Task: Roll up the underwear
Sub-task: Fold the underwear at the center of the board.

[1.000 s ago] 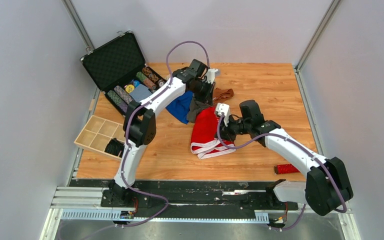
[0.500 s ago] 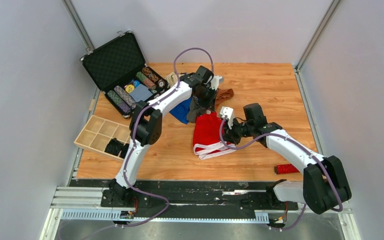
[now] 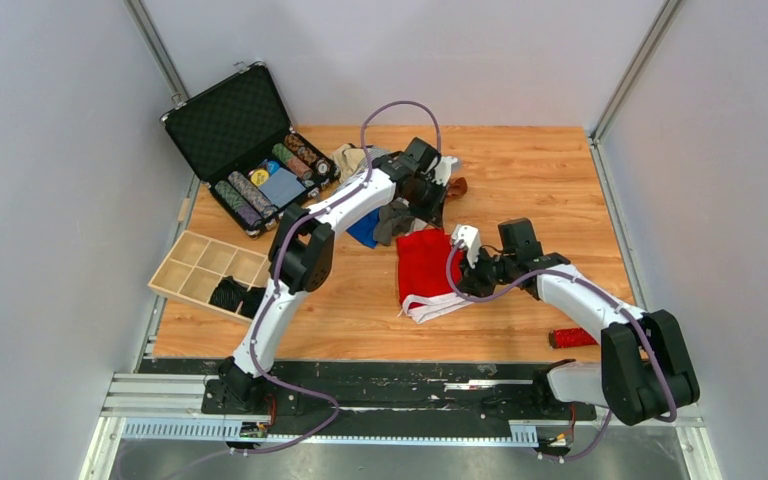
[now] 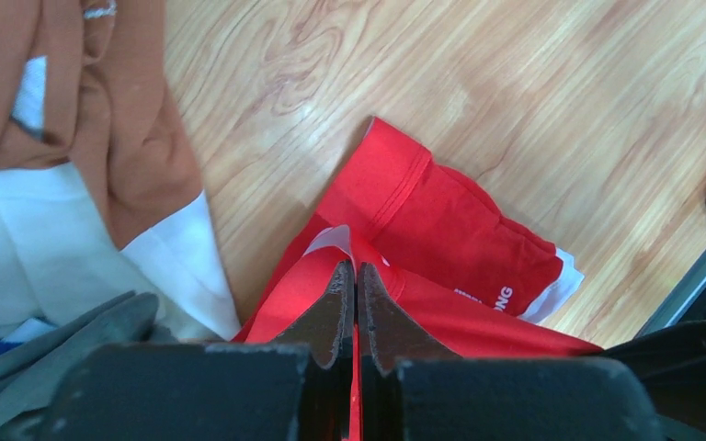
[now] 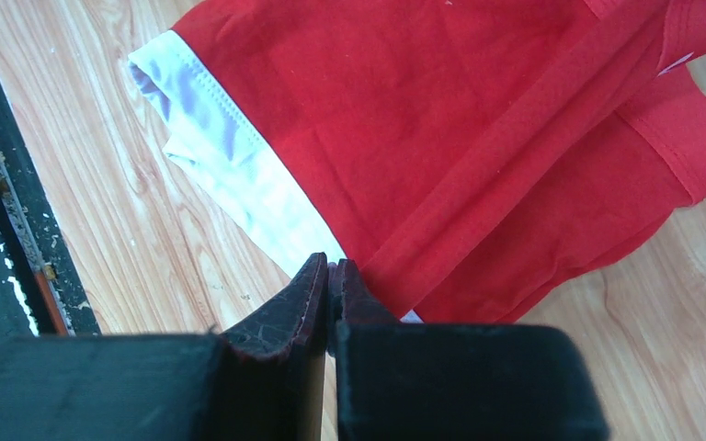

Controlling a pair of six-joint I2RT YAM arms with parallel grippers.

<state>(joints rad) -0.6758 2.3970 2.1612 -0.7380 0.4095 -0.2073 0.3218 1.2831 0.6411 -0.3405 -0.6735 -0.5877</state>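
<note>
Red underwear [image 3: 423, 262] mid-frame, folded, with left gripper [image 4: 350, 276] pinching its upper edge and right gripper [image 5: 328, 271] pinching its right edge by the white band [image 5: 230, 175]: you look to be spreading it flat, so next lay it smooth before you roll.

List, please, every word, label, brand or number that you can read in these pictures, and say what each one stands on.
"ONG": white letters on the red underwear, in the left wrist view; the print just before them is too creased to read.
Poker chips: markings too small to read.
Nothing else carries legible text.
</note>
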